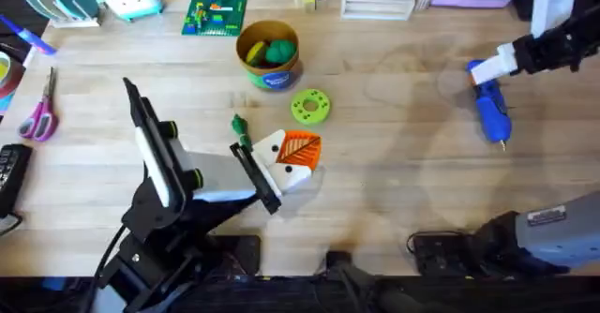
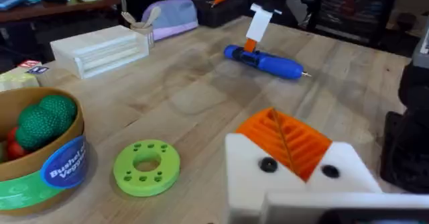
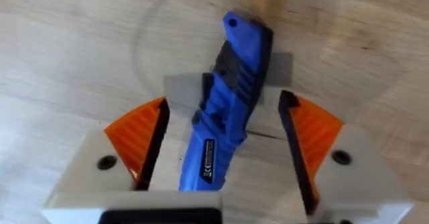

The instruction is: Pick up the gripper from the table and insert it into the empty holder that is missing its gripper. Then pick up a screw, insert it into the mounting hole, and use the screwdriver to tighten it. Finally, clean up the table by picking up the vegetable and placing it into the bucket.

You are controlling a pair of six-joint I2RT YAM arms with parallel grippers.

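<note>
Blue screwdriver point(image 3: 224, 110) lies between the right gripper's point(image 3: 224, 140) spread jaws.

The bucket point(image 2: 40, 158) carries a blue oval label point(image 2: 65, 163) on its side; white lettering on it reads "Bushel of Veggies", the last word partly cut off by the curve of the tub. In the overhead view the same label point(image 1: 276, 80) is visible but illegible. The screwdriver point(image 3: 224, 120) bears a small white-on-black marking point(image 3: 208, 162) along its body; its characters cannot be made out.
</note>
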